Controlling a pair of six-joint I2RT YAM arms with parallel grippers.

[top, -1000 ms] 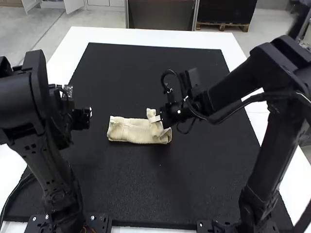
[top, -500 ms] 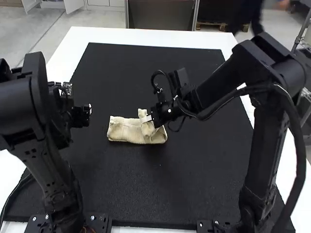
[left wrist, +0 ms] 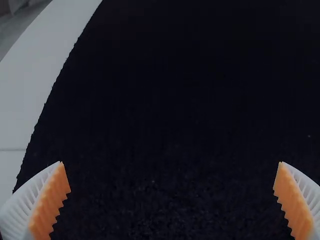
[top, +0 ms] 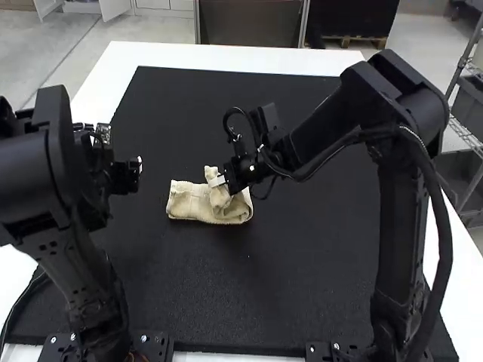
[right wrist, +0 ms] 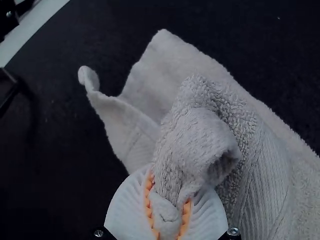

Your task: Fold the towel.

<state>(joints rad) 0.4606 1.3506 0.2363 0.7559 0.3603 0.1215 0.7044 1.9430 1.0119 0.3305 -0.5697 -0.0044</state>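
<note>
The cream towel [top: 190,202] lies as a narrow strip on the black mat, its right part gathered and folded over toward the left. At that folded part is the right gripper [top: 219,182]; in the right wrist view the right gripper [right wrist: 167,210] is shut on a bunched edge of the towel [right wrist: 170,65], which bulges up between the orange pads. The left gripper [top: 136,175] hangs to the left of the towel, apart from it. Over bare mat, the left gripper [left wrist: 172,200] has its fingers wide apart with nothing between them.
A large black mat [top: 226,279] covers most of the white table [top: 226,54]. The left arm's forearm stands over the mat's left side, and the right arm reaches over its right side toward the middle.
The right gripper has moved left, drawing the held part of the towel over with it, and the strip's right end has come in. The left arm has barely shifted.
</note>
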